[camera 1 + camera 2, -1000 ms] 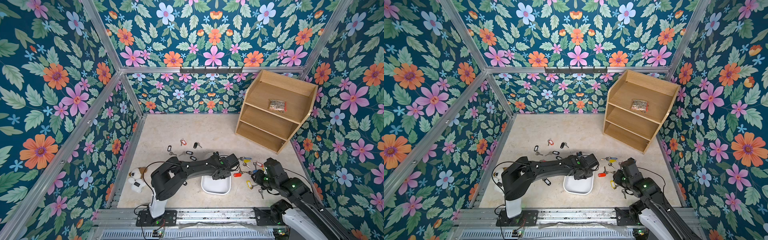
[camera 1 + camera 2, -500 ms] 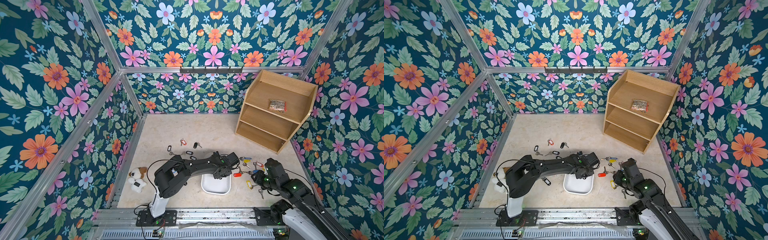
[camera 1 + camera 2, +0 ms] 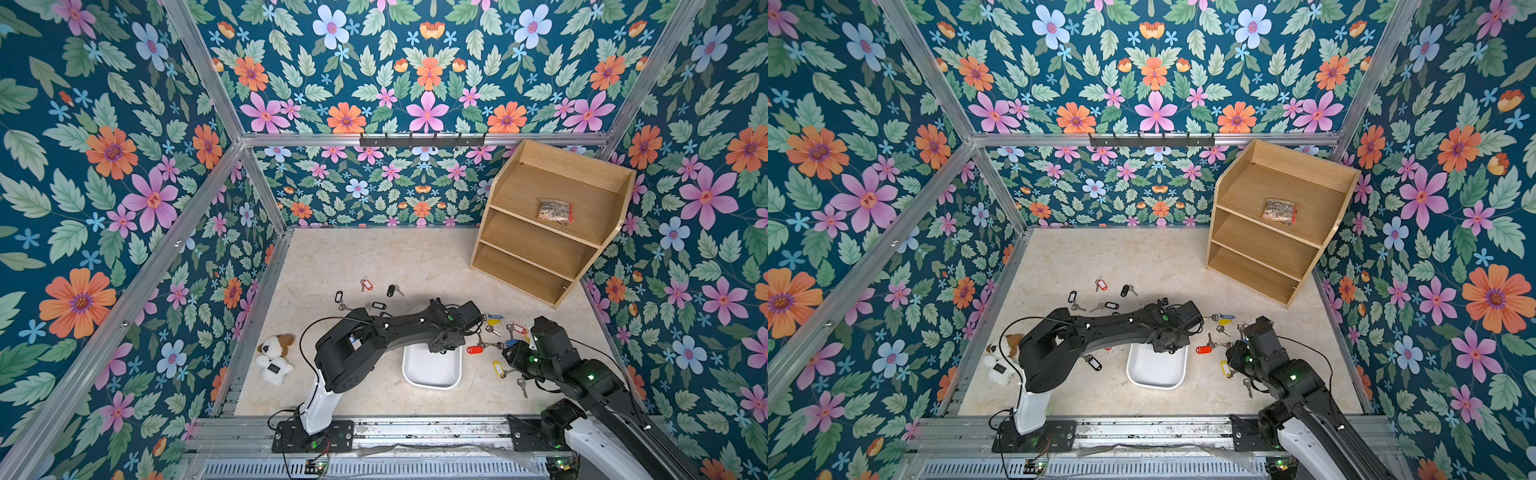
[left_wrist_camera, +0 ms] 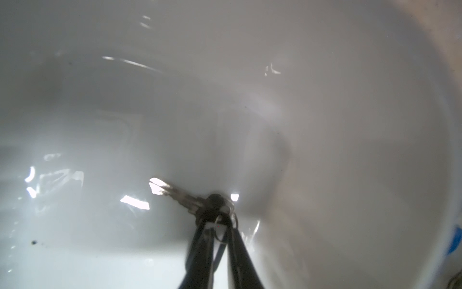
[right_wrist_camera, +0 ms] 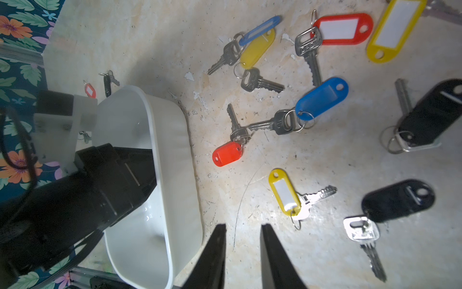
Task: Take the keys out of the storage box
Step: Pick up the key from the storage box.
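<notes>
Wrist views: left claw (image 4: 217, 210), closing on the ring of a small silver metal key (image 4: 175, 194) whose blade points away from the tips, inside the shallow white plastic storage box (image 4: 350, 125); right claw (image 5: 243, 229), spread and empty, hangs outside beside coloured-tagged keys (image 5: 321, 97) on the tabletop (image 5: 337, 162).

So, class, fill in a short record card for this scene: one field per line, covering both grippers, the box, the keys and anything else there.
left gripper: inside the storage box, closing on a key
right gripper: open, empty, above the table beside the box
storage box: white, no other key seen in its visible part
keys: scattered on the table outside, tags red, blue, yellow, black
other: wooden shelf unit with a bag on its upper shelf; plush dog
</notes>
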